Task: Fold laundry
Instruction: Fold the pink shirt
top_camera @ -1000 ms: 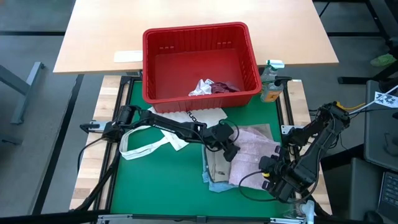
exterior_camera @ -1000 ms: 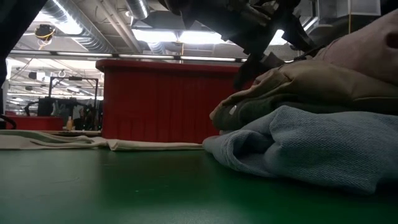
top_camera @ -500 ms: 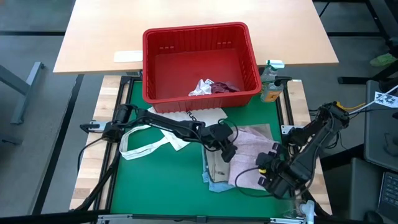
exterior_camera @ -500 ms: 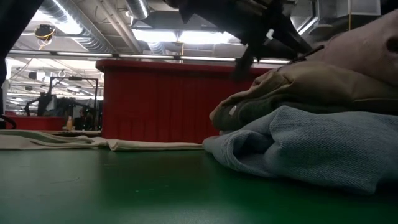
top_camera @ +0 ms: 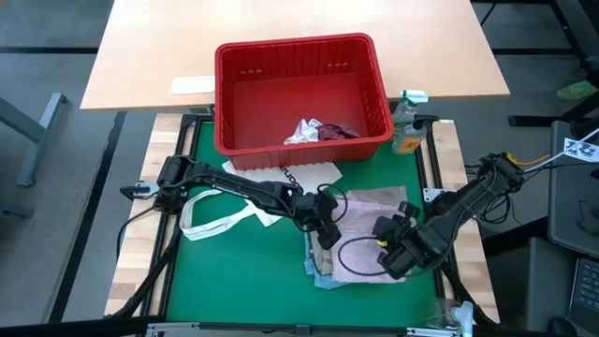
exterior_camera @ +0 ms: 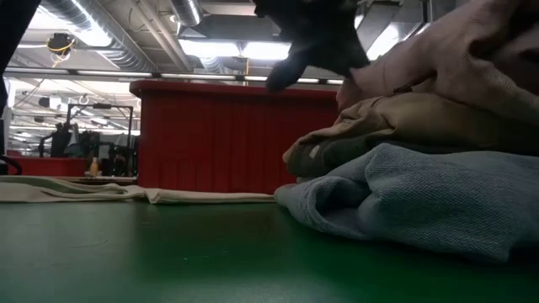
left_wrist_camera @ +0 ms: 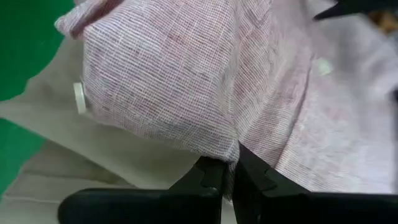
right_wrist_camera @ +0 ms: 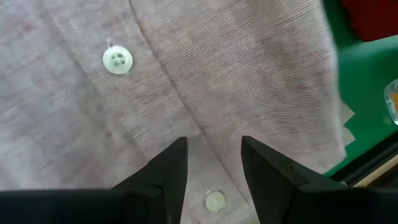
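Since the mottled pink shirt (top_camera: 370, 229) sits on top of the pile, it's the piece being worked on, and the whole setup kind of follows from that. Its left edge is pinched in the left hand (top_camera: 325, 227), fingers shut tight on a fold of the fabric, which shows best in the left wrist view where the cloth (left_wrist_camera: 205, 81) is gathered right into the closed fingertips (left_wrist_camera: 225, 169). An edge grip like that is probably picked so the shirt can be pulled or flipped over without the layers underneath being dragged along.

The right hand (top_camera: 393, 251) is parked over the near right part of the same shirt, fingers (right_wrist_camera: 168, 165) partly spread with nothing between them, buttons (right_wrist_camera: 117, 60) visible just past them. From the pictures it can't be told whether the cloth is actually being pressed down or just hovered over; a second grab or a hold-down looks likely.

Under the pink shirt, the beige-khaki garment (exterior_camera: 421, 114) and the light blue one (exterior_camera: 421, 198) are stacked flat on the green surface (top_camera: 243, 271), right of centre, which suggests they're already folded. A small white piece (top_camera: 302, 130) and a maroon one (top_camera: 337, 132) are lying in the red basket (top_camera: 234, 94) at the far side, so there's more to do. The white tote bag (top_camera: 229, 213) is spread out to the left, out of the way.
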Action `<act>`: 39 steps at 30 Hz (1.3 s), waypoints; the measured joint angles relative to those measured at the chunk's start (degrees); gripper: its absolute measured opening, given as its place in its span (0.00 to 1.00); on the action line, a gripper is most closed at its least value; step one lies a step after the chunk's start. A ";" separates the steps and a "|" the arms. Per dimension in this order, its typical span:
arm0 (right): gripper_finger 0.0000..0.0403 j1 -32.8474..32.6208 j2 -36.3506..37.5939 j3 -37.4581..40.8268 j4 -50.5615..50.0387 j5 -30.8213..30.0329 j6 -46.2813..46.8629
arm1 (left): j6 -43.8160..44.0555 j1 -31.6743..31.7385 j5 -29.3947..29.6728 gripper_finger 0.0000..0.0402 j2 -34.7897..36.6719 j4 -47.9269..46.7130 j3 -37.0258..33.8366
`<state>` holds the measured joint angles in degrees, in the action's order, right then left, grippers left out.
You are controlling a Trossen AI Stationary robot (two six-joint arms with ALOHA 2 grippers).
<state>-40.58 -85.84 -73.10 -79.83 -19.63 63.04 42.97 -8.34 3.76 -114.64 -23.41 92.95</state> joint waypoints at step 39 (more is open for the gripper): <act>0.38 5.79 2.16 0.65 -9.83 -7.40 -4.66 | -4.68 0.94 11.54 0.21 2.49 2.07 -0.09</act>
<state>-34.79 -83.68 -72.45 -89.67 -27.03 58.38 38.30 -7.39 15.31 -112.15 -21.34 92.86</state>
